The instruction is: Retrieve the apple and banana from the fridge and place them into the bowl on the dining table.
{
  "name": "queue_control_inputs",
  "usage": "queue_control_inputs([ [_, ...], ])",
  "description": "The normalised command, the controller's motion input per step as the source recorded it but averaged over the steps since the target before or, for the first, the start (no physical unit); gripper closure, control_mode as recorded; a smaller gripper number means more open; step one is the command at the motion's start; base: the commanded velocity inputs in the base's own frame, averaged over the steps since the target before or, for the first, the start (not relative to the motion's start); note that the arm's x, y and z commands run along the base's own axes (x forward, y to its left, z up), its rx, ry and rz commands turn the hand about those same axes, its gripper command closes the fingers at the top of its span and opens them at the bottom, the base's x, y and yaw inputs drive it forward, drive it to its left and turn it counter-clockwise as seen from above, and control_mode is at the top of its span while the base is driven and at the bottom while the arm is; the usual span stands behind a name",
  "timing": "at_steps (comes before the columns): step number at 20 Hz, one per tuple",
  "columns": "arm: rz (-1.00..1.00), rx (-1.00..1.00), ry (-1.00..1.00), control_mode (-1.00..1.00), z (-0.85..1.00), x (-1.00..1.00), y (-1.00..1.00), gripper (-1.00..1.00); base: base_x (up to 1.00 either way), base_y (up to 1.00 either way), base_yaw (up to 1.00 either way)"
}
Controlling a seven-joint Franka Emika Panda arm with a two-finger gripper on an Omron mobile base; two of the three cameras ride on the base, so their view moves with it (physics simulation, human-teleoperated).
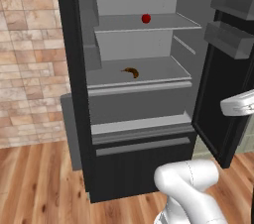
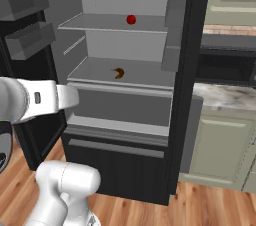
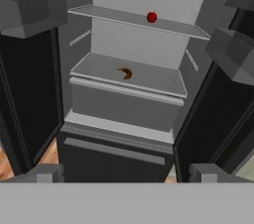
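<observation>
The black fridge [image 1: 74, 94] stands with both doors swung wide, its pale grey shelves in front of me. The red apple [image 1: 146, 18] [image 2: 131, 19] [image 3: 152, 17] sits on the upper shelf. The orange-brown banana [image 1: 131, 72] [image 2: 119, 73] [image 3: 126, 73] lies on the shelf below it. My gripper [image 3: 127, 173] is open and holds nothing. It hangs well back from the fridge, well above the bottom drawer, aimed at the interior. The bowl and the dining table are out of view.
Grey door bins [image 1: 230, 39] [image 2: 27, 40] jut from both open doors. A brick wall [image 1: 30, 54] is left of the fridge. To its right, sage cabinets [image 2: 220, 145] carry a marbled counter [image 2: 225, 95] and a black microwave [image 2: 225, 67]. The floor is wood.
</observation>
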Motion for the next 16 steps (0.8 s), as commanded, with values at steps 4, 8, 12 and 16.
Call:
queue_control_inputs([
  [4, 0.00, 0.00, -0.02, -1.00, 0.00, 0.06, 0.00, -1.00, 0.00, 0.00, 0.00],
  [8, 0.00, 0.00, -0.03, -1.00, 0.00, 0.10, 0.00, -1.00, 0.00, 0.00, 0.00],
  [12, 0.00, 0.00, 0.00, -1.00, 0.00, 0.20, 0.00, -1.00, 0.00, 0.00, 0.00],
  [16, 0.00, 0.00, 0.00, -1.00, 0.00, 0.31, 0.03, -1.00, 0.00, 0.00, 0.00],
])
